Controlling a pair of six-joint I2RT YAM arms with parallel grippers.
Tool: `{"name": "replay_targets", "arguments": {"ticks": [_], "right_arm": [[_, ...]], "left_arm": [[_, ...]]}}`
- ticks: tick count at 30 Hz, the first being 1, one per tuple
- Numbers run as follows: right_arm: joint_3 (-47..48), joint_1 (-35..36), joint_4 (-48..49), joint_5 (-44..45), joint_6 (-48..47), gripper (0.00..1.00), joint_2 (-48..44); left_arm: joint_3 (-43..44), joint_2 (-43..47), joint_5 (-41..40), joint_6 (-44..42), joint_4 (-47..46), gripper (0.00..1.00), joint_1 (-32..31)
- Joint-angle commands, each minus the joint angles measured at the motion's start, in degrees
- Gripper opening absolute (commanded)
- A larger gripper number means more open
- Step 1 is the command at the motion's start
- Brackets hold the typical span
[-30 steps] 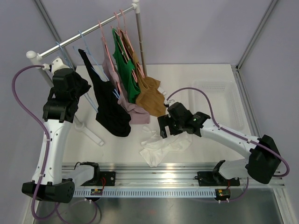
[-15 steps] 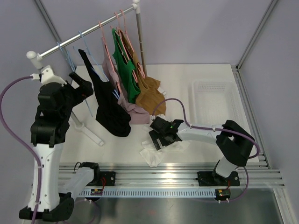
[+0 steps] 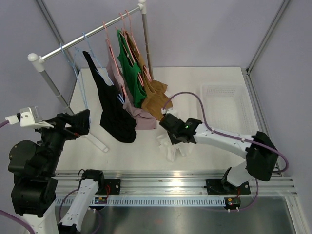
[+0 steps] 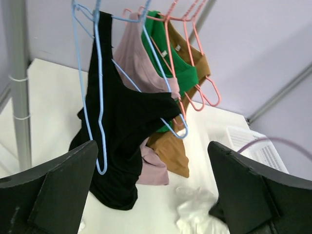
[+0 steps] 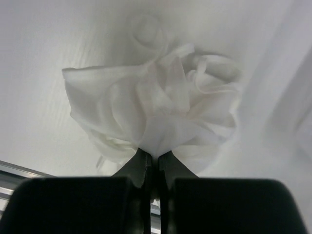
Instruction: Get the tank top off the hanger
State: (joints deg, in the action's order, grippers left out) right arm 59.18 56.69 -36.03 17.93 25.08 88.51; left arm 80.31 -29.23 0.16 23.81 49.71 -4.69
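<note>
The white tank top (image 3: 174,149) lies bunched on the table, off any hanger, also seen in the right wrist view (image 5: 156,105) and the left wrist view (image 4: 197,212). My right gripper (image 3: 173,141) is down on it and shut, pinching a fold of the white cloth between its fingertips (image 5: 156,157). My left gripper (image 3: 81,122) hangs open and empty at the near left, well away from the rail, its gripper (image 4: 152,146) facing the rack. A bare blue hanger (image 3: 69,57) stays on the rail.
On the rail (image 3: 87,35) hang a black top (image 3: 113,112), a pink one (image 3: 137,117), a green one (image 3: 131,78) and a brown one (image 3: 157,102). The rack's foot (image 3: 95,139) crosses the table's left. A white basket (image 3: 226,105) stands at the right.
My left gripper opened and its arm moved from the rail to the near left. My right gripper went down to the white tank top, shut on it and gathered it into a bunch.
</note>
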Motion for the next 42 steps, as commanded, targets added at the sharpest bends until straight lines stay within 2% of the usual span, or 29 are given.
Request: {"name": "replay_targets", "arguments": {"ticks": [1,8,9,14,15,17,19,20,21,24,27,31,36,40,42], "right_arm": [[11.2,-3.6,-8.7,10.4,-2.2,0.00,-9.5],[24.8,-19.8,-16.7,12.1,-8.6,0.00,-14.5],[27.5,-24.3,-17.0,12.1,-9.3,0.00,-14.1],[28.9,-37.2,-15.3,8.4,-10.6,0.01,-10.4],[28.2,-39.0,-14.8,7.0,-10.1,0.04,-9.0],[27.5,-42.8,-12.9,3.3,-9.1,0.22,-7.5],[26.7,-43.9,-12.2,3.4,-8.5,0.48,-5.9],[26.8,-44.0,-12.7,4.4,-8.2,0.89,-5.5],[27.2,-44.2,-13.0,5.3,-7.5,0.99,-4.9],[28.4,-44.2,-14.0,5.5,-6.9,0.99,-5.6],[27.7,-44.2,-13.5,4.0,-6.4,0.99,-9.5],[23.1,-44.2,-7.1,-5.7,-5.2,0.99,-16.6],[19.0,-44.2,-5.0,-15.4,-4.0,1.00,-20.5],[16.9,-44.2,-4.4,-21.5,-5.3,0.99,-20.7],[15.7,-44.2,-4.1,-22.4,-5.9,1.00,-20.7]], "left_arm": [[-0.8,0.1,7.0,-0.6,-1.5,0.99,0.3],[-1.9,0.9,8.5,3.1,-4.0,0.99,0.3],[-1.6,0.1,9.3,3.1,-4.0,0.99,0.3],[4.3,-5.9,11.9,3.6,-3.8,0.99,0.3],[5.5,-8.6,11.6,3.8,-3.4,0.99,0.3],[9.9,-11.6,10.2,4.0,-1.6,0.99,0.3],[13.6,-16.7,8.6,3.3,-0.1,0.99,0.3],[17.6,-18.4,7.8,2.9,2.1,0.99,0.3],[20.1,-20.1,7.3,2.4,3.3,0.99,0.3],[26.4,-26.3,6.2,0.9,6.4,0.99,0.3],[28.3,-29.7,4.1,0.8,6.5,0.99,0.3],[29.5,-35.1,0.0,1.9,6.7,0.99,-1.1],[34.3,-43.0,-15.4,0.8,8.5,0.99,-9.7],[39.9,-49.4,-23.3,-0.4,10.7,0.99,-14.8],[40.1,-51.5,-24.3,-0.1,10.7,0.97,-15.3]]}}
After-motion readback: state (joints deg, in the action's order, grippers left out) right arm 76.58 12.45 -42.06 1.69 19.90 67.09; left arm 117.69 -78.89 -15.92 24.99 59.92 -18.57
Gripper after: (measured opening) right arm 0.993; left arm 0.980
